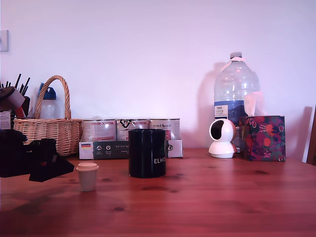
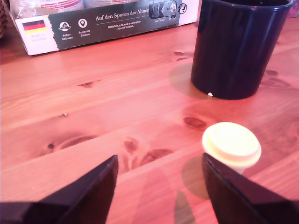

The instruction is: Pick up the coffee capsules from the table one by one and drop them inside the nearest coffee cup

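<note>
- capsule offset: beige coffee capsule (image 2: 231,145) not centred in the gripper (image 2: 159,186), sitting ahead of one fingertip rather than in the gap between the two.
- gripper part open and empty, both dark fingers low over the desk (image 2: 93,112), nothing between them.
- in the exterior view, gripper (image 1: 55,167) at the exterior view's left, capsule (image 1: 87,176) just beside it toward the exterior view's right, apart and not touching.
- capsule standing upright, wide flat rim on top, narrow end on the desk (image 1: 222,197); long axis vertical, so a side-on pinch below the rim looks workable.
- black coffee cup (image 1: 147,152) further toward the exterior view's right of the capsule, near but clear of it; in the wrist view, cup (image 2: 238,46) beyond the capsule, mouth open upward.
- probably at the approach stage: needs a sideways shift toward the capsule side, then a short advance, before closing.
- risk, as a guess: advancing straight as aligned now could knock the capsule over with the near finger.
- only one capsule visible; no grey-green one seen in either view.
- boxed row of silver tins (image 1: 131,138) behind the cup, well clear of the path.
</note>
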You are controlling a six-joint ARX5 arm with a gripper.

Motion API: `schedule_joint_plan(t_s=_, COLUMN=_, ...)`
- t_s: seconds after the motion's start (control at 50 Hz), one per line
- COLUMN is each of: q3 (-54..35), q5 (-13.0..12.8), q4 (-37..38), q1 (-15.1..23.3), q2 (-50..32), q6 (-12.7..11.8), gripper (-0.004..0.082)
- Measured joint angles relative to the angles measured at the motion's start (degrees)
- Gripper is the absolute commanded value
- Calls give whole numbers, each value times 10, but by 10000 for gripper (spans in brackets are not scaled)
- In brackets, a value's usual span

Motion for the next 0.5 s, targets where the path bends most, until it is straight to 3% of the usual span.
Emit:
schedule_joint_plan(t_s=0.34, q3=4, q5=1, q4=-44, q1=2, q2=-2, q6=0, gripper=465)
schedule_joint_plan(t_s=0.5, q3=4, q5=19, q4=-90, q1=2, q2=-30, q6=2, gripper=465)
